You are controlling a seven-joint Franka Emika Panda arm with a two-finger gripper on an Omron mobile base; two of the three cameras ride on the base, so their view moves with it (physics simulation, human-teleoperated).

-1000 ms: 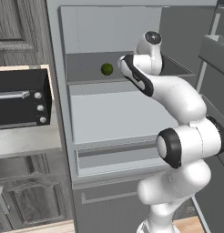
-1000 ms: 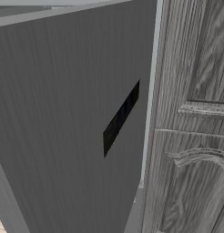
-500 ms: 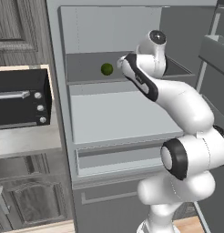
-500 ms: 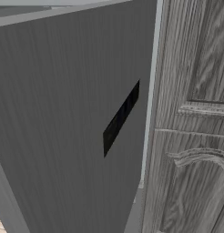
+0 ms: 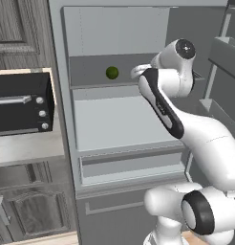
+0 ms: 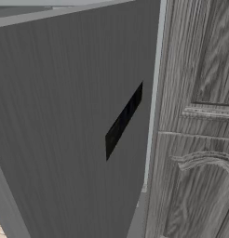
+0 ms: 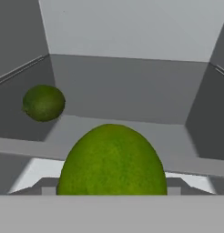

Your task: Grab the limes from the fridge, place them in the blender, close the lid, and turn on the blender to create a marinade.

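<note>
Limes in open tall light-grey fridge (image 5: 62, 143), none taken out yet.
Brighter round green lime (image 7: 111, 160) is held in the gripper off the pale upper shelf (image 7: 177, 154), gripper closed around it; darker lime (image 7: 43, 103) lies further back to its left. Blender filling, lid, switch-on all left.

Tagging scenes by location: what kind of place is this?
A simulated kitchen. An open fridge with pale shelves holds two limes: a darker one further back and a brighter one right at the hand camera. A black toaster oven sits on a counter amid grey wood cabinets.
</note>
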